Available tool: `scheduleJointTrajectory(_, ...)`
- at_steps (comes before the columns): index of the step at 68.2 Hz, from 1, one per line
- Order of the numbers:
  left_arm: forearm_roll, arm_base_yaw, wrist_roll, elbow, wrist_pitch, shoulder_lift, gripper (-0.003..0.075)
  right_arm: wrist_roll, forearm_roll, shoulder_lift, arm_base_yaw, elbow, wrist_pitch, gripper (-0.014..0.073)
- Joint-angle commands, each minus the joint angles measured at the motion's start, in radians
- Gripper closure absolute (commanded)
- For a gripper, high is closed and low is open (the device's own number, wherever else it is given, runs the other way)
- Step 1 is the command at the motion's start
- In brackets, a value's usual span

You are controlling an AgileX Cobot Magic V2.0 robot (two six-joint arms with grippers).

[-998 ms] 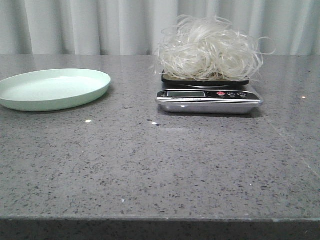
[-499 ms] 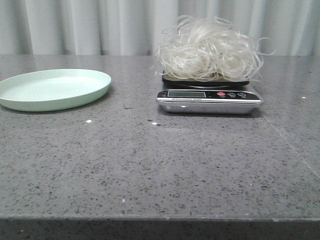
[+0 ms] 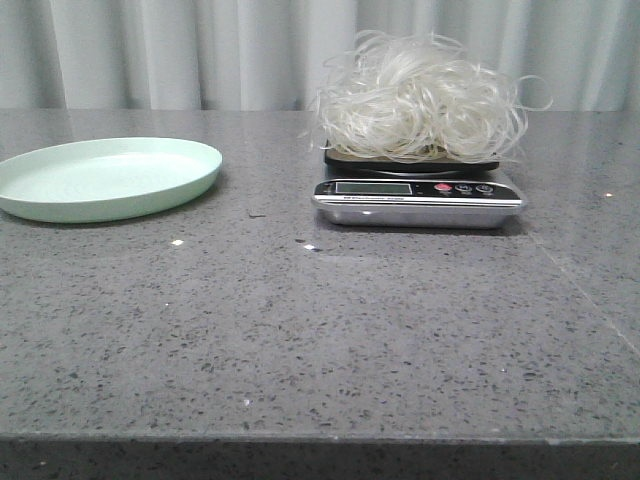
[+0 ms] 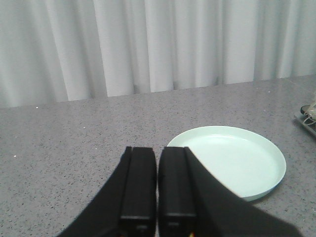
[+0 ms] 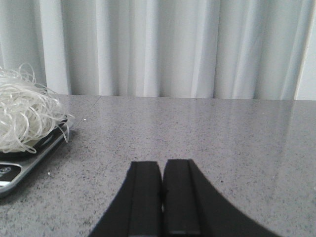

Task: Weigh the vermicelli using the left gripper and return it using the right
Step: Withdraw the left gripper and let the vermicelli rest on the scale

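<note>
Front view: grey speckled tabletop (image 3: 300,330), white curtain (image 3: 200,50) behind; I see neither tool here.

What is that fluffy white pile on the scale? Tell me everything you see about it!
It is the vermicelli: a fluffy mound of thin, glassy white noodle strands curled in loops, with loose ends sticking out. It sits on the black platform of the scale, covering nearly all of it and hanging slightly over the edges. Nothing else touches it; no claw is near it. The green plate lies apart, to its left.
</note>
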Motion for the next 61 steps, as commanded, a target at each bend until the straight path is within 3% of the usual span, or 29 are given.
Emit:
scheduleJointTrajectory(1,-0.007,0.000,-0.011,-0.026,-0.087,0.009,0.0583,-0.007,-0.002,-0.006,-0.007,-0.106,-0.088,0.0442)
scheduleJointTrajectory(24,-0.006,0.000,-0.011,-0.026,-0.087,0.009,0.0583,-0.006,0.004,0.352,-0.007,-0.586,0.058,0.0429)
scheduleJointTrajectory(36,-0.006,0.000,-0.011,-0.026,-0.089,0.009,0.0583,-0.007,0.036,0.617,0.055,-0.879,0.194,0.0259)
scheduleJointTrajectory(48,-0.006,0.000,-0.011,-0.026,-0.089,0.009,0.0583,-0.007,0.036,0.870,0.195,-1.125,0.365,0.0164)
scheduleJointTrajectory(61,-0.004,0.000,-0.011,-0.026,-0.093,0.009,0.0583,-0.026,0.036,1.137,0.320,-1.331,0.533,-0.0032)
